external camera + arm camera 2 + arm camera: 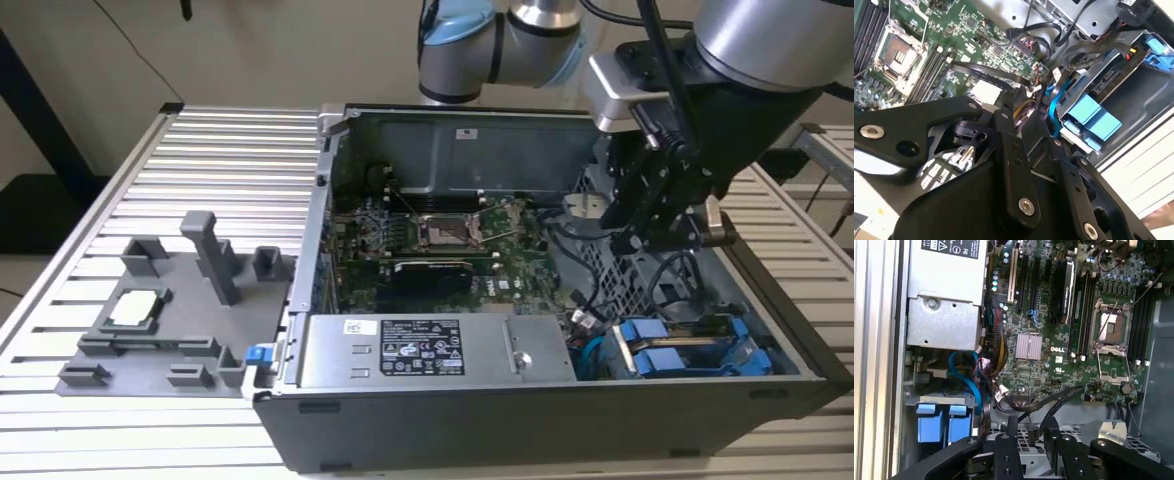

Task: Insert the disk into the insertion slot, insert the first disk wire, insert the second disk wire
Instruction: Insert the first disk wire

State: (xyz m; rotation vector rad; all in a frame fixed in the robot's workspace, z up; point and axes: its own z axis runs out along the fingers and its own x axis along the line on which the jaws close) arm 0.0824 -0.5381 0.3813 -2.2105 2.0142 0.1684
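disk (674,352) seated in its bay just beside power supply (427,350), inside open computer case (320,200) | exterior view: grey fixture tray (147,325) outside case, across power supply from disk | first wrist view: blue cable (968,377) looping between power supply and disk | gripper (661,240) points down near disk, jaws parted, empty

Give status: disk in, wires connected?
Done: disk in its blue carrier looks seated in the corner of the case. In hand: gripper hangs near it, at a black cable. Left: wires, cannot tell whether either is plugged.
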